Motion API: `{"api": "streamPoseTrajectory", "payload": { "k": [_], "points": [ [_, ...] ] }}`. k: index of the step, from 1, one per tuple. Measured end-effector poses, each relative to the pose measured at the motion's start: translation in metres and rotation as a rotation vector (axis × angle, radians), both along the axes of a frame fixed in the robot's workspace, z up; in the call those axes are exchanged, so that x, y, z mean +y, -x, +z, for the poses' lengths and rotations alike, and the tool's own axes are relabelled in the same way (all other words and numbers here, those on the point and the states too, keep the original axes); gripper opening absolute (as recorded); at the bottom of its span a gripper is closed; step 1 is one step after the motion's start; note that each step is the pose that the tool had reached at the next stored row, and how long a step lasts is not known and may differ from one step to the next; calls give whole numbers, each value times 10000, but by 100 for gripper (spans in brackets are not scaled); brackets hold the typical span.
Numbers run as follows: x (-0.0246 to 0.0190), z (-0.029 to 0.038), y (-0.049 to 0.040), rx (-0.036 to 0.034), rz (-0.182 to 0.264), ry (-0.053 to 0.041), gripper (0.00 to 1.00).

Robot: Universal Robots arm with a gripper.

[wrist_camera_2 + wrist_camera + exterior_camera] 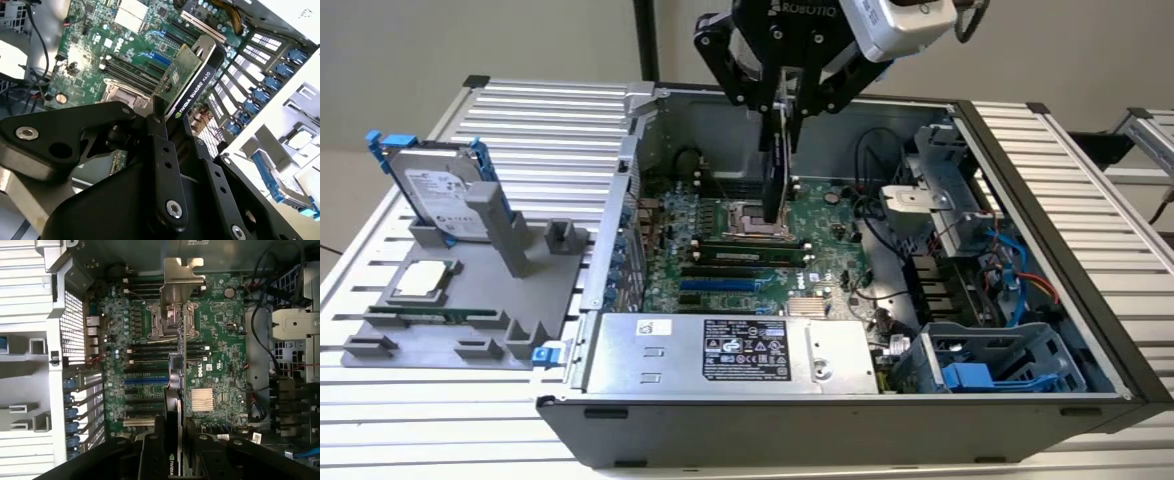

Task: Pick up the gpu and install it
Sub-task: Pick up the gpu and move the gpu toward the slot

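The black metal two-fingered gripper is closed tight on the gpu, a thin flat card with a green circuit-board face, a black shroud and a silver end bracket. It hangs edge-on directly below the fingers, over the middle of the green motherboard. In the second wrist view, white lettering runs along the card's black edge. A white printed label sits on the silver power-supply box just beside the motherboard.
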State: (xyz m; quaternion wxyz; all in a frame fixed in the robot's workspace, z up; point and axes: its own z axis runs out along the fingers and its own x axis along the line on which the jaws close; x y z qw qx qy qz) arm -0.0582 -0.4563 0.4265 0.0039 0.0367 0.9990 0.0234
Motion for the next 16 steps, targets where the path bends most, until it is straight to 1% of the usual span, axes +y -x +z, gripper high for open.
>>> {"api": "streamPoseTrajectory", "payload": {
  "k": [9, 10, 16],
  "points": [
    [0, 0, -298, 14, 1, -1, 0],
    [-1, 0, -312, 15, 1, 0, 0],
    [0, 0, -313, 23, 0, 0, 0]
  ]
}}
